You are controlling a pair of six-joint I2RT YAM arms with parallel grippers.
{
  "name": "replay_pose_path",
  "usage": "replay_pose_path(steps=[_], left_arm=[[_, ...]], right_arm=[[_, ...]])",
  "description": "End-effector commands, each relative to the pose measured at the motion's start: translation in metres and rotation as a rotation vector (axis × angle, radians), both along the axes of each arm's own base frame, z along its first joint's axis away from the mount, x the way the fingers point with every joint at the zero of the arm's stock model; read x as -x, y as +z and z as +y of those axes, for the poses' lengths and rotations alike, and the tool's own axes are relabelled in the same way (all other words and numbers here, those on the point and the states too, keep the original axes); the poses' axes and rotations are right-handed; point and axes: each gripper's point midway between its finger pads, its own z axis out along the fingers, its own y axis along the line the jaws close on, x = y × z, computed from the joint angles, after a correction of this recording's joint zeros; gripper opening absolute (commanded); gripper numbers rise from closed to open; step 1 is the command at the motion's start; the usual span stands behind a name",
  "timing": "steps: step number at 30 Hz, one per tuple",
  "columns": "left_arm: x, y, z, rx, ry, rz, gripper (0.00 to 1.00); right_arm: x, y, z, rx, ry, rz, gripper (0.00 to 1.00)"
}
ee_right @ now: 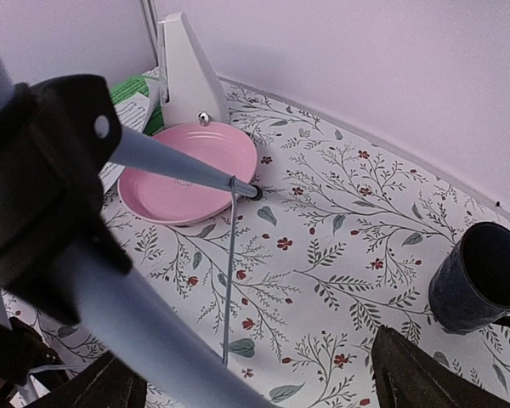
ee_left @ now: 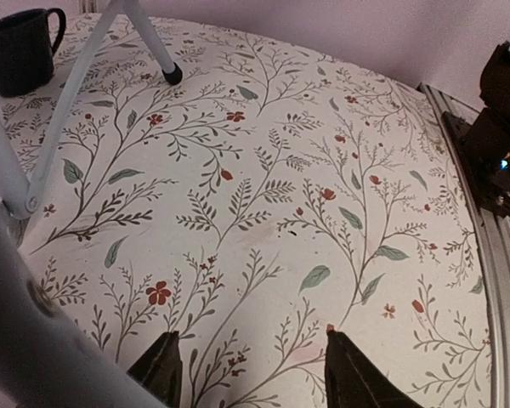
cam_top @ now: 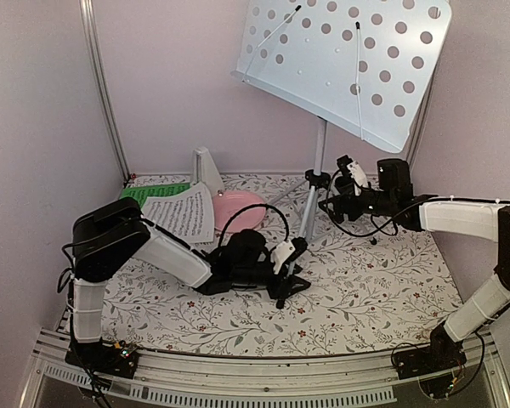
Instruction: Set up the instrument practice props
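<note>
One music stand (cam_top: 348, 64); one white sheet (cam_top: 183, 212); one green sheet (cam_top: 153, 191); apparently one metronome (ee_right: 187, 76); one plate (ee_right: 170, 201); one mug (ee_right: 484, 276).

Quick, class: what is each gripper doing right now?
Left gripper: open, holding nothing.
Right gripper: open; a stand leg passes between its fingers, apparently unclamped.

Up top, the pale blue-grey perforated music stand (cam_top: 348, 64) tilts high on its silver tripod (cam_top: 310, 208), which is planted mid-table on the floral cloth (cam_top: 365, 297). Back left, the white metronome (cam_top: 206, 168) stands upright by the wall. The green sheet (cam_top: 155, 191) lies flat in front of it, with the white sheet (cam_top: 180, 214) overlapping its near edge. The pink plate (cam_top: 240, 206) sits just right of them. The left gripper (cam_top: 293, 263) lies low by the tripod's feet. The right gripper (cam_top: 347, 174) reaches in beside the tripod's hub.
</note>
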Motion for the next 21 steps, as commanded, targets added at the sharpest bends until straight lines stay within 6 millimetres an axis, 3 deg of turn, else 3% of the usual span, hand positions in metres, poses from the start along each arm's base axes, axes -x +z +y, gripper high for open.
replay_pose_path(steps=[1,6,13,17,21], left_arm=[[-0.002,0.017,-0.006,0.033,-0.014,-0.01,0.61],[-0.017,0.033,0.008,0.039,0.048,-0.044,0.72],[-0.045,0.087,0.049,0.102,0.111,-0.081,0.76],[-0.07,0.105,0.085,0.103,0.207,-0.086,0.75],[-0.106,0.11,0.14,0.071,0.404,-0.081,0.74]], right_arm=[[0.019,0.015,0.0,-0.051,0.002,-0.005,0.96],[0.037,0.026,-0.003,-0.09,0.014,-0.002,0.98],[0.06,0.037,-0.006,-0.143,0.043,0.006,0.98],[0.071,0.043,-0.006,-0.189,0.055,0.029,0.96],[0.082,0.048,-0.007,-0.224,0.064,0.036,0.94]])
